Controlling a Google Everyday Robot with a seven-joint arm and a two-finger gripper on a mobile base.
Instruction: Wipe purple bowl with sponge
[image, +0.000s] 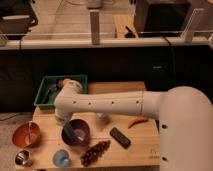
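Just below the claw (67, 128) sits the purple bowl (84, 134).

The purple bowl (83, 136) is dark maroon with a shiny grey inside; the bluish-teal sponge (67, 131) sits at its nine o'clock, under the white hand (63, 122). Alongside: orange-red bowl (17, 138), light-blue cup (61, 158), green bin (75, 79).

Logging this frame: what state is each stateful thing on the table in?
Dark purple round bowl: upright, sponge inside.
Small bluish-teal sponge: in the purple bowl, beneath gripper.
Gripper: down at that bowl's left side.
Orange-red round bowl: upright, utensil inside.
Light-blue round cup: upright.
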